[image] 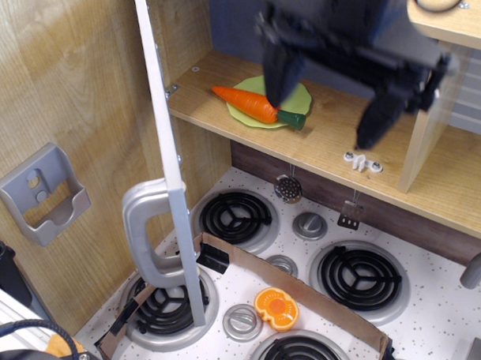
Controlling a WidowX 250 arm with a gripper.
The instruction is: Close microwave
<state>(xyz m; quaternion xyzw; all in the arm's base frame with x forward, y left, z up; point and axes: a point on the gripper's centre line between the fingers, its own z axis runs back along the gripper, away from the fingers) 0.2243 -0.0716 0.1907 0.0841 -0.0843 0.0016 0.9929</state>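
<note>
Blurred at top centre with fingers (pixel 282 71) spread wide and empty, gripper (pixel 330 100) well right of the microwave (pixel 165 177) door standing open edge-on at left.

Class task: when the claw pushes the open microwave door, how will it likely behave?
The microwave door is a thin flat panel seen edge-on, so probably light and stiff. It likely swings on its hinges rather than sliding. Its loop handle may catch the open claw.
</note>
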